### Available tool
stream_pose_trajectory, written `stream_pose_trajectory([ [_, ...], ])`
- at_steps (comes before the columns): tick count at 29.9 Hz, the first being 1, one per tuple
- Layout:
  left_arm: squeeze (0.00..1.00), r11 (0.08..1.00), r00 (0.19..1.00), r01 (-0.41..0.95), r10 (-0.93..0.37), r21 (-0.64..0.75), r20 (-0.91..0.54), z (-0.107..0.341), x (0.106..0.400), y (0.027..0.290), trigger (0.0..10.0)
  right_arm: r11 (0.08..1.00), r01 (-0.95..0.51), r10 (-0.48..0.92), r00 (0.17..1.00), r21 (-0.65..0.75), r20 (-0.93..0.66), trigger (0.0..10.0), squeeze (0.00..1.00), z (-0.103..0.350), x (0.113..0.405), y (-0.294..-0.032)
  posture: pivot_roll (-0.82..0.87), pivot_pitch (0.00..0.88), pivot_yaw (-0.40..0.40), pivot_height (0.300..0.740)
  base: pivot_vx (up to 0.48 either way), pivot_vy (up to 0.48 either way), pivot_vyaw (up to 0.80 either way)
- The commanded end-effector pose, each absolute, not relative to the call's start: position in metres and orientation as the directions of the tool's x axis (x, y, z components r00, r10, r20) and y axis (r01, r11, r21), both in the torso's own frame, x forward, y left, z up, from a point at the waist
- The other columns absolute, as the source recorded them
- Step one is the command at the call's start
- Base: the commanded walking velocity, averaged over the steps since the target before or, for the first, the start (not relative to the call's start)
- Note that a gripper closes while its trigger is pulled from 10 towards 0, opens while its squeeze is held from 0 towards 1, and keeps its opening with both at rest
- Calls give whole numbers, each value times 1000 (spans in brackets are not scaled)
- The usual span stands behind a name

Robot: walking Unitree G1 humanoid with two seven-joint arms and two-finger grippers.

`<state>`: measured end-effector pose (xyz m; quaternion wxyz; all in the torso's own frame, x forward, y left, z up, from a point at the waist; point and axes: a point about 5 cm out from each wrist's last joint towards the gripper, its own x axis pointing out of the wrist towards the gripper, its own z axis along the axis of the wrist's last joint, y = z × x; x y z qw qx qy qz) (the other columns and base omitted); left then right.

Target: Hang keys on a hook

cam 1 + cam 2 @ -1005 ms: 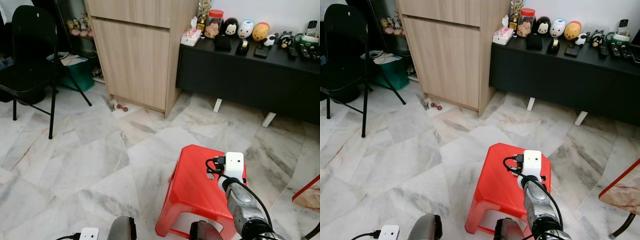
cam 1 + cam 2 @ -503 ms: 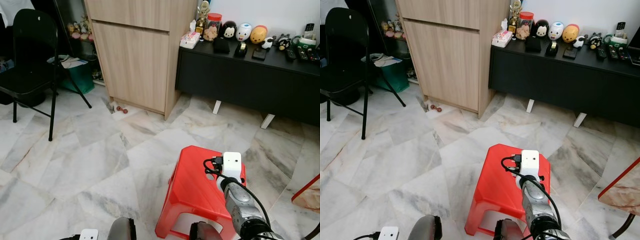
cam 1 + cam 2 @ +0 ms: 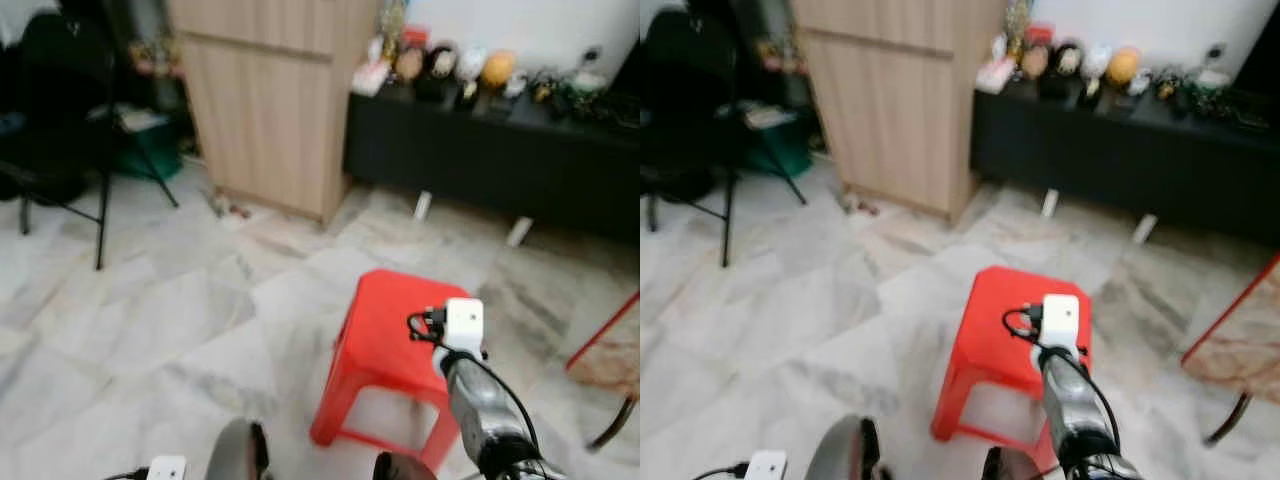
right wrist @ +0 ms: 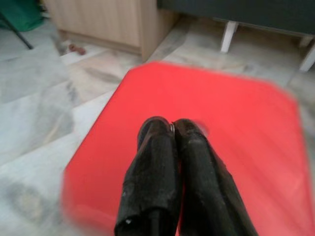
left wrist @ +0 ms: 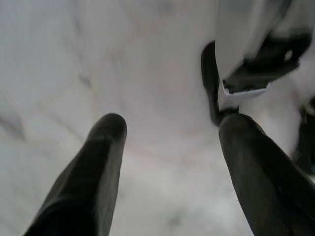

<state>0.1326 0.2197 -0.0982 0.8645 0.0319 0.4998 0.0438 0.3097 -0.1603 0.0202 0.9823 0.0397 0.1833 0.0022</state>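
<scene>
My right arm reaches out over a red plastic stool, the white wrist camera box above its far right part. In the right wrist view my right gripper is shut just above the stool's red top. A tiny metal glint sits between the tips; I cannot make out keys. No hook can be made out in the blur. My left gripper hangs low and open over the marble floor, nothing between its fingers.
A wooden cabinet stands ahead, a black sideboard with toys and jars to its right. A black folding chair is at the far left. A red-edged table juts in at the right. Marble floor lies open to the left.
The head views have blurred and tilted a little, so the camera is moving. The right arm stays over the stool; the left arm still hangs low.
</scene>
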Motion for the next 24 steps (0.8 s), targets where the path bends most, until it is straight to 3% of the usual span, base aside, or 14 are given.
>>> stream_pose_trajectory([
  [1, 0, 993, 497, -47, 119, 110, -860, -97, 135, 223, 10000, 996, 26, 5, 934, 81, -357, 10000, 0, 21, 310, -164, 60, 32, -62, 613, -247, 0, 0],
  [8, 0, 993, 505, -45, 117, 109, -855, -96, 137, 223, 10000, 995, 33, 1, 941, 95, -337, 10000, 0, 23, 310, -163, 60, 34, -61, 613, 0, 0, 0],
  [24, 0, 992, 526, -48, 127, 119, -841, -93, 141, 226, 10000, 991, 52, -11, 948, 122, -317, 10000, 0, 29, 314, -169, 65, 29, -59, 712, 0, 0, 0],
])
